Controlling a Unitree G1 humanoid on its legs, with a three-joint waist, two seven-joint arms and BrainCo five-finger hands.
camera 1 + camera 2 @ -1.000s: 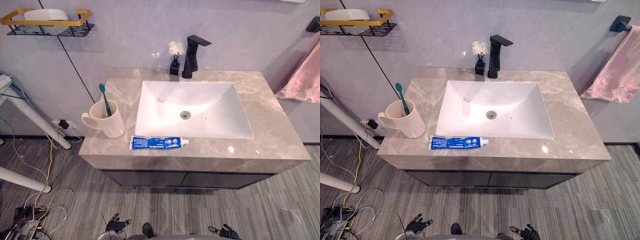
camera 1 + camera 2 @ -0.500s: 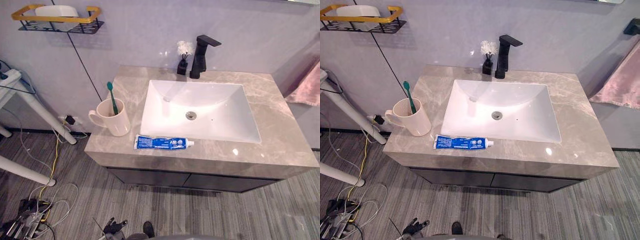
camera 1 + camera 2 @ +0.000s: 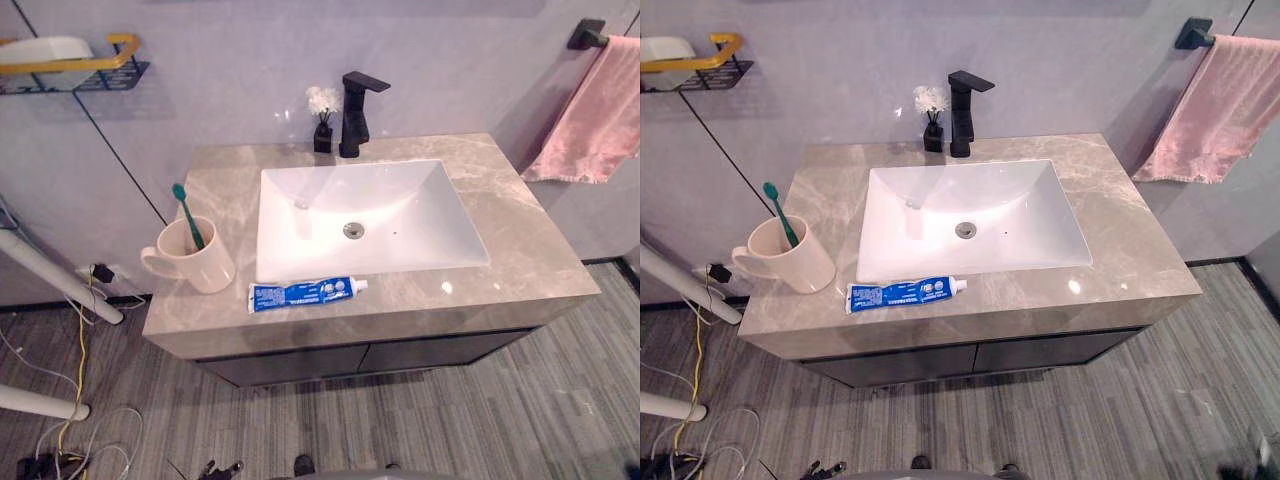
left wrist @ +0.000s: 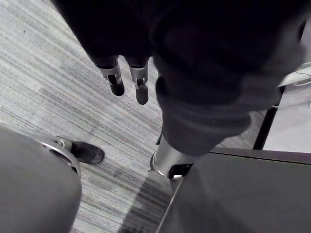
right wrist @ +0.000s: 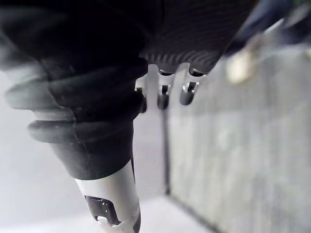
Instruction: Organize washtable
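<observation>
Left robot hand (image 4: 140, 87) hangs over the grey floor (image 4: 43, 73), fingers straight and loose, nothing in it. Right robot hand (image 5: 187, 92) hangs the same way, relaxed and open. On the marble tabletop (image 3: 520, 240), I see the blue toothpaste tube (image 3: 305, 293) lying flat along the front edge, just in front of the white sink (image 3: 400, 205). 1 cream mug (image 3: 195, 265) stands to its left with a green toothbrush (image 3: 187, 213) leaning inside. The black faucet (image 3: 355, 110) is behind the sink, and a pink towel (image 3: 590, 110) hangs on the right.

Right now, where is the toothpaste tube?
In the left eye view, the toothpaste tube lies flat on the front strip of the countertop, left of centre, just in front of the sink and right of the cream mug.
</observation>
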